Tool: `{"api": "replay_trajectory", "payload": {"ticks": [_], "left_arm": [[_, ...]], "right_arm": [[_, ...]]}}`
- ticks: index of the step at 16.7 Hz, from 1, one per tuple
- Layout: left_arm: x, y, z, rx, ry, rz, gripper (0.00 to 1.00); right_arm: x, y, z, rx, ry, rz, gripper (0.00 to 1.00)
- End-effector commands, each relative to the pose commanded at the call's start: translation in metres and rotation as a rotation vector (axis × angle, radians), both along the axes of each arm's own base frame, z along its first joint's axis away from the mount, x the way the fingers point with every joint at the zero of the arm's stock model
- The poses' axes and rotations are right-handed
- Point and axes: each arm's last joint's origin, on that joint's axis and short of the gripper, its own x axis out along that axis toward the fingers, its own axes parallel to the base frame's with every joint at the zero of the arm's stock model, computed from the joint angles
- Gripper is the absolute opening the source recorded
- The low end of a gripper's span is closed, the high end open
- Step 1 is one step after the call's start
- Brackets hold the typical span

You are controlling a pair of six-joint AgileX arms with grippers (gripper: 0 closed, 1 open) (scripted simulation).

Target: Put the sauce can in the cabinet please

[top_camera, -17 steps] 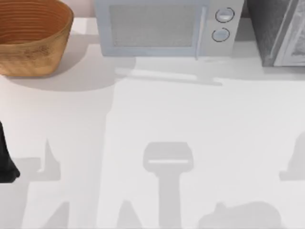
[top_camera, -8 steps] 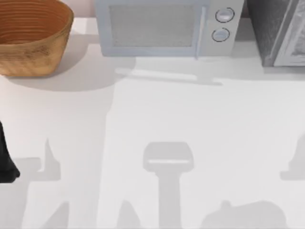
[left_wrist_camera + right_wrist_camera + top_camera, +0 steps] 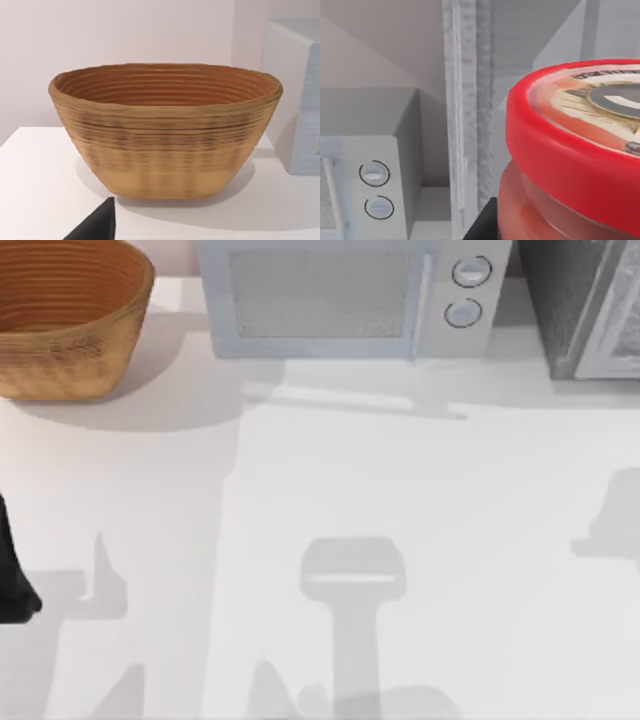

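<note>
The sauce can (image 3: 570,150), red with a red-rimmed printed top, looms very close in the right wrist view. A dark finger (image 3: 481,224) of my right gripper shows against its lower side, so the gripper is shut on it. Just beyond the can stands the cabinet (image 3: 470,100), with the pale grey frame of its door upright and dark speckled surfaces behind. From above, the cabinet (image 3: 570,300) sits at the table's back right corner. My left arm (image 3: 12,575) is parked at the table's left edge.
A pale microwave (image 3: 340,295) with two round knobs (image 3: 374,190) stands at the back middle, just left of the cabinet. A woven brown basket (image 3: 65,315) (image 3: 165,130) occupies the back left. Arm shadows lie across the white table (image 3: 400,470).
The right arm's shadow at the table's right edge has shifted toward the back, and the shadow at the front edge has slid left. The left arm has not moved.
</note>
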Motion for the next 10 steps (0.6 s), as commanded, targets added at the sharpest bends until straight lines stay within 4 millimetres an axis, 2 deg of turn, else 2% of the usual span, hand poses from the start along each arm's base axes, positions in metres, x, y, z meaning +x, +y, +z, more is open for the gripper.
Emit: {"api": "replay_trajectory", "payload": {"ticks": [5,10], "left_arm": [[0.000,0.000,0.000,0.000,0.000,0.000,1.00],[0.000,0.000,0.000,0.000,0.000,0.000,1.00]], "right_arm": [[0.017,0.004,0.063,0.004,0.012,-0.002,0.00],[0.042,0.012,0.120,0.003,0.029,0.010,0.00]]}}
